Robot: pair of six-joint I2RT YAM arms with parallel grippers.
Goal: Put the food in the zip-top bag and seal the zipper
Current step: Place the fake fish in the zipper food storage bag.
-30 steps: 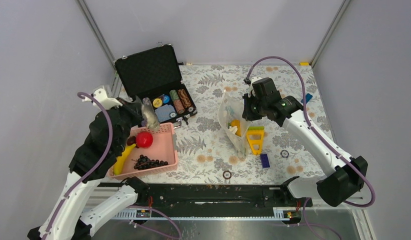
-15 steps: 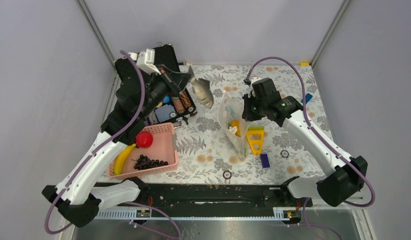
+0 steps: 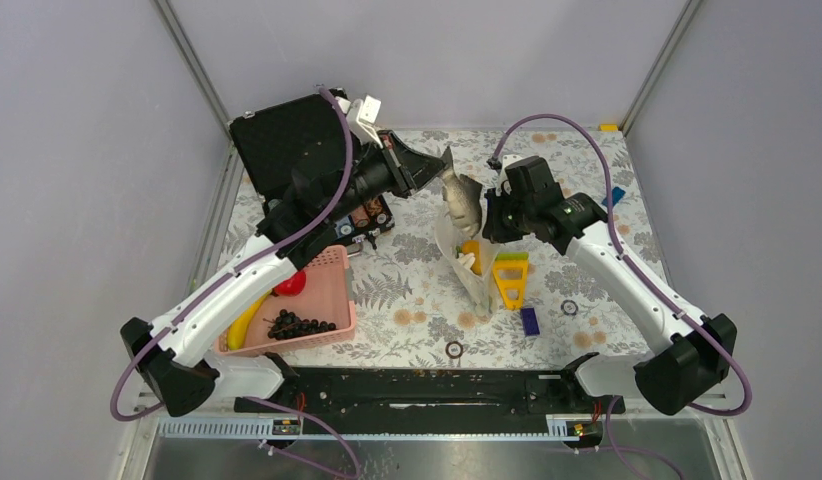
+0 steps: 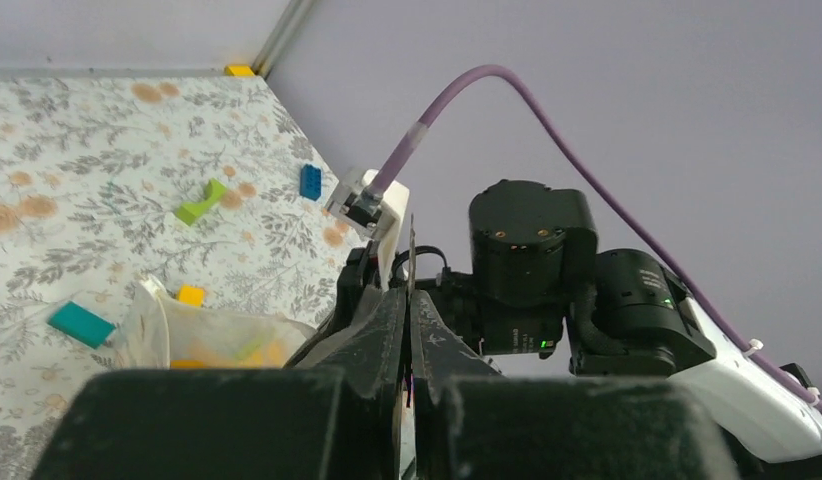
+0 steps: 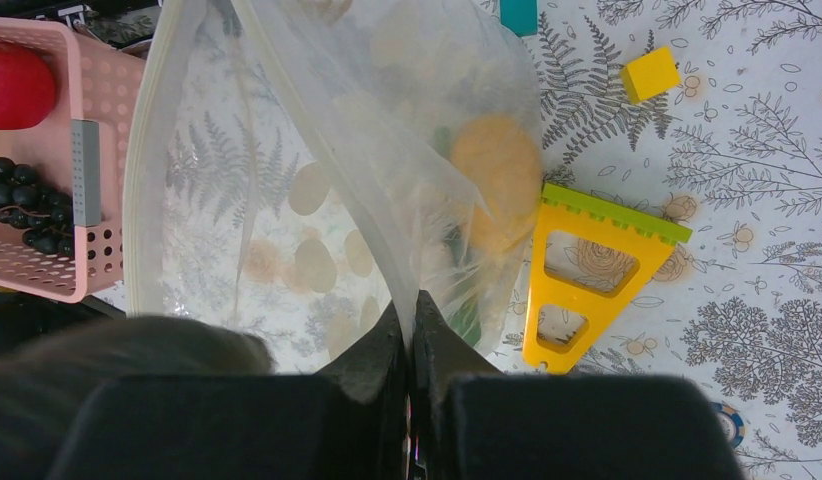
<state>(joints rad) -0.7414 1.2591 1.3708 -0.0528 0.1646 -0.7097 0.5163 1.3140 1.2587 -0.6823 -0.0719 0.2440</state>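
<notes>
In the top view, the left gripper [image 3: 439,170] is clenched on one end of a grey toy fish [image 3: 462,203]. The fish hangs just above the mouth of the clear zip-top bag [image 3: 472,265], which is printed with white dots and stands near the middle of the table. The right gripper [image 3: 490,218] pinches the right side of the bag's mouth and holds it up. Something orange and something white already lie inside. In the pink slatted basket [image 3: 332,275] at the near left remain a red toy fruit [image 3: 290,283], a yellow toy banana [image 3: 245,318] and a dark grape bunch [image 3: 299,325].

In the left wrist view, the fingers are pressed together on a thin edge, which we take for the fish.

In the right wrist view, the fingers are closed on the clear film. An orange toy fruit [image 5: 497,180] and something green show through it. The whitish zipper strip [image 5: 137,200] stands open.

We judge the task roughly half done: the fish must drop in, three foods follow, then the sealing.
</notes>
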